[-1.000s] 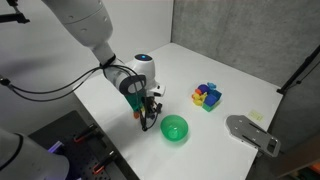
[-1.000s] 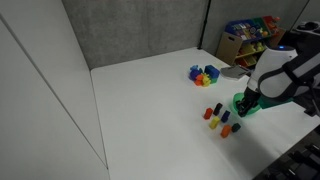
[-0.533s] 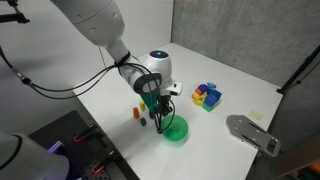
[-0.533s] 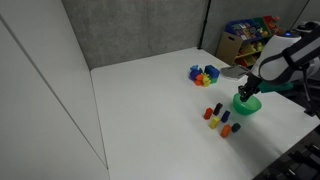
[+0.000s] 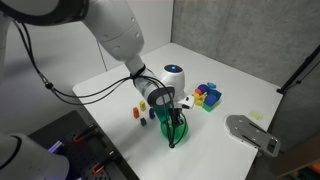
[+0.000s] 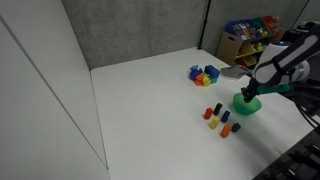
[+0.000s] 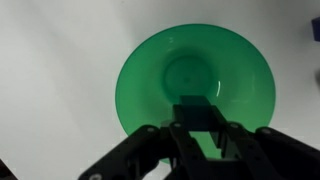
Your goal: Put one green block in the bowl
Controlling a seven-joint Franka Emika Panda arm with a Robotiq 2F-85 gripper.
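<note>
Black 2-finger gripper (image 7: 200,142) hovered directly over small round bright green plastic bowl (image 7: 150,70), fingers closed narrowly around tiny dark green block (image 7: 197,110). Block sat above bowl interior. Tiny red and orange blocks (image 6: 216,115) lay beside bowl on white table (image 6: 150,90).

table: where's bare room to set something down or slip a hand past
Widest bare patch: the table between the white panel and the small blocks. Also bare between the toy cluster and the grey fixture. Crowded: around the bowl, with the gripper over it holding the green block and the blocks close beside.
</note>
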